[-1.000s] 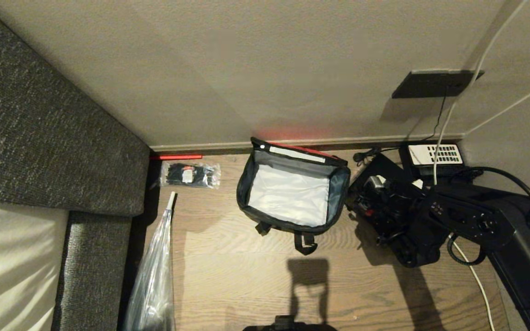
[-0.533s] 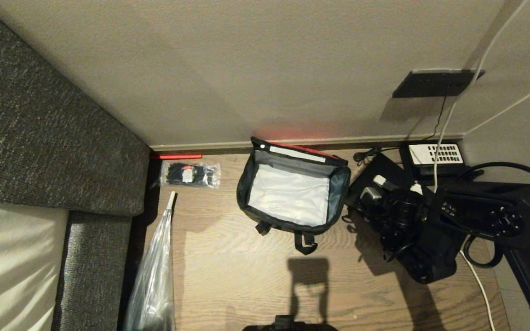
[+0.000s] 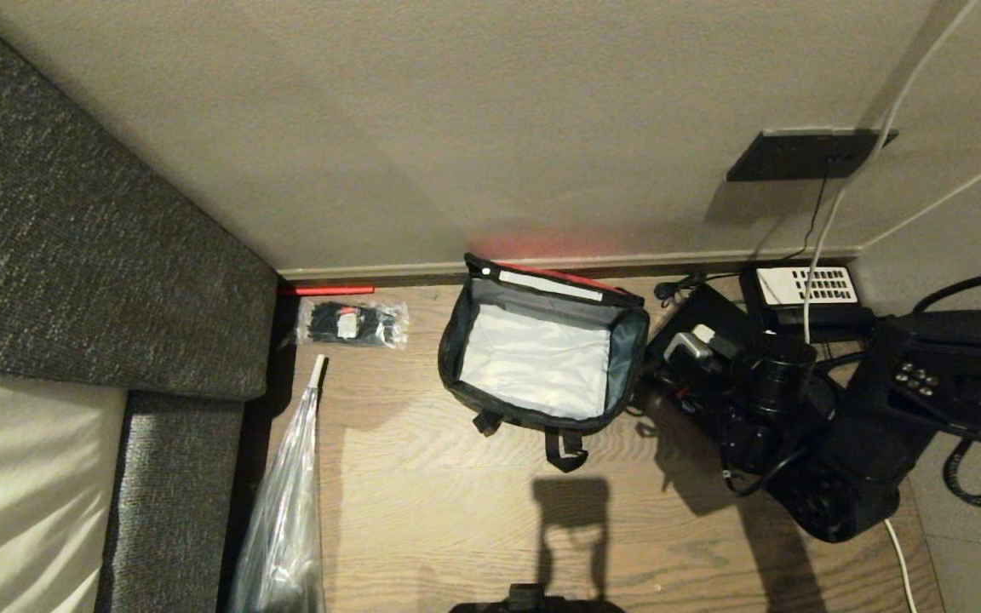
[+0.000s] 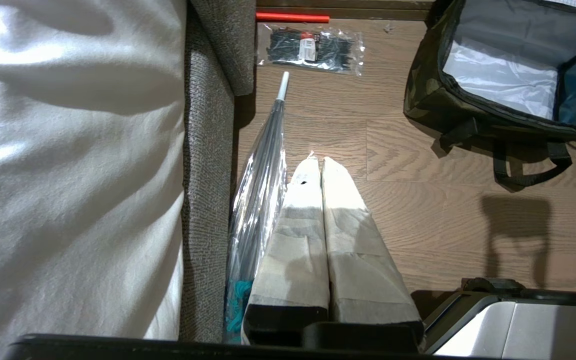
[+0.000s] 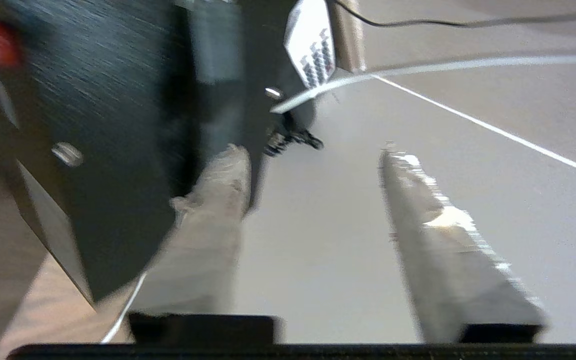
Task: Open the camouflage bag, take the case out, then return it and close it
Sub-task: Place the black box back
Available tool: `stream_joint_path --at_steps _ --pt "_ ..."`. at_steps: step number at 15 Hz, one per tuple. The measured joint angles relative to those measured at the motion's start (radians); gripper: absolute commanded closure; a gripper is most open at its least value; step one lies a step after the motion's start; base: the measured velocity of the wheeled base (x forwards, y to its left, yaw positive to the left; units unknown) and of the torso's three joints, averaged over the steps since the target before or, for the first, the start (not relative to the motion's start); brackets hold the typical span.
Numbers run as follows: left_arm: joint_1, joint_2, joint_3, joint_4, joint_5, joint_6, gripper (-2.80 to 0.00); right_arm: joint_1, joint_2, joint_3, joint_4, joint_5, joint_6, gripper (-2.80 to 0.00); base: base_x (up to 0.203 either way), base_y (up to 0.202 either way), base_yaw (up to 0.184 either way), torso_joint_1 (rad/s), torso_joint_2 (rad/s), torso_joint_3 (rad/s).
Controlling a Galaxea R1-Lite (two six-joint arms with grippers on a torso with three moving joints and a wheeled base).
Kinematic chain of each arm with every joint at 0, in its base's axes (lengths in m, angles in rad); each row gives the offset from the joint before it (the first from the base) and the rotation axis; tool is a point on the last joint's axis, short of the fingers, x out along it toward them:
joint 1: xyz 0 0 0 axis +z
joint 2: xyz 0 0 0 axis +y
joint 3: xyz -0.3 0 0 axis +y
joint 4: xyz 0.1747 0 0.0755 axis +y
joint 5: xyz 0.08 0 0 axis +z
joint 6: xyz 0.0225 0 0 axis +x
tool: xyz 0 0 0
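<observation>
Plainly, the bag [image 3: 542, 366] is seen standing open on the floor [image 3: 456, 528] by the wall, its pale lining bare and its red-lined lid leaned back at 12 o'clock. The case [image 5: 93, 150] is out, lying at about 3 o'clock of the bag, near the phone [image 3: 801, 287]. The right hand [image 5: 313, 150] is moving there with its fingers spread and nothing between them. One finger [image 5: 218, 200] passes in front of the case's edge; contact cannot be made out. The left hand [image 4: 320, 162] is parked high at 7 o'clock of the bag, fingers pressed together. The return of the case is judged the step ahead, and several slips may be expected. A tall, boxy case could be shoved along the floor rather than pinched, should the fingers be closed over its face instead of its edge. The white cable [image 3: 823, 230] hanging close by could be snagged by the arm, and the phone could be knocked. The bag's soft wall might be folded in if the case is brought down on its rim.
</observation>
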Motion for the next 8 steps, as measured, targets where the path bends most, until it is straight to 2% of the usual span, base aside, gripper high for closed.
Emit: stream_joint_path --at_steps 2,4,6,8 --pt "0.000 0.000 0.000 0.000 0.000 0.000 0.00 0.005 -0.144 0.048 0.103 0.000 0.033 0.00 0.000 0.000 0.000 0.000 0.00 0.000" --pt "0.000 0.000 0.000 0.000 -0.001 0.000 0.00 0.015 -0.326 0.110 0.244 0.007 0.113 0.00 0.000 0.000 0.000 0.000 0.00 0.000" --pt "0.000 0.000 0.000 0.000 0.000 0.000 0.00 0.032 -0.551 0.173 0.430 0.015 0.261 0.00 0.000 0.000 0.000 0.000 0.00 0.000" --pt "0.000 0.000 0.000 0.000 0.000 0.000 0.00 0.045 -0.775 0.227 0.637 0.010 0.455 0.00 0.000 0.000 0.000 0.000 0.00 0.000"
